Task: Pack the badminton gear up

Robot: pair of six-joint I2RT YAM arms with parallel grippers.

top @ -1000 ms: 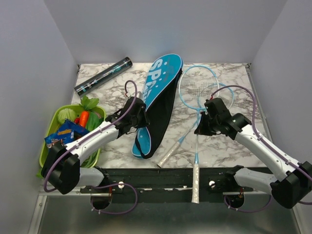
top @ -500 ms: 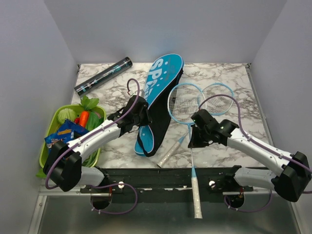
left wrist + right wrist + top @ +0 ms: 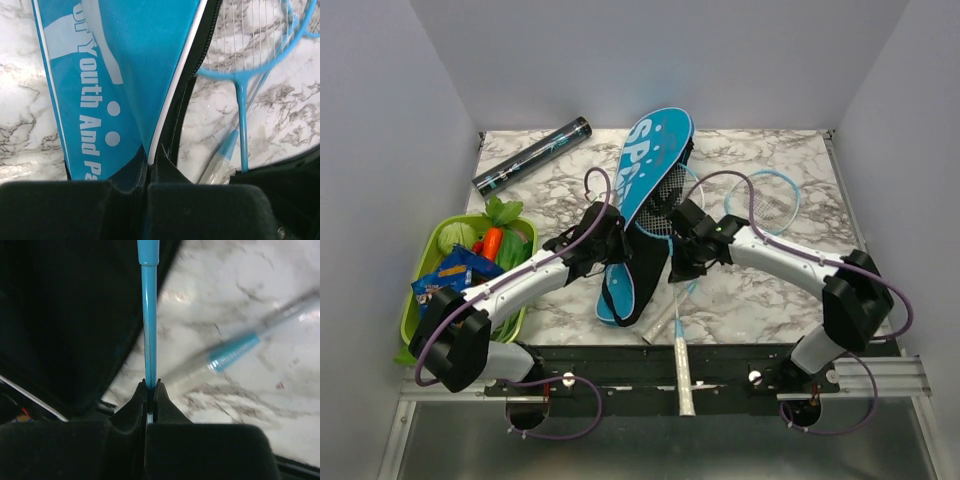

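Marble tabletop (image 3: 770, 290): left gripper (image 3: 147, 180) clenched on the racket cover (image 3: 650, 160) edge, right gripper (image 3: 150, 390) clamped on the racket (image 3: 678, 330) shaft, head at the cover's mouth; insertion step, next likely needs a straight push inward.

This is a robotics lab test cell, not a lived-in room: plain grey walls (image 3: 660, 60) box in a marble-patterned tabletop (image 3: 810, 150) on the left, far and right sides. At the near edge, two robot arms, left (image 3: 510, 285) and right (image 3: 790, 262), trail purple cables (image 3: 560, 436) and are bolted to a black rail (image 3: 620, 365) on a bare metal frame (image 3: 650, 445). The unrelated props look staged: a racket cover (image 3: 655, 150), a racket (image 3: 678, 375) and a green basket (image 3: 410, 305) of vegetables.
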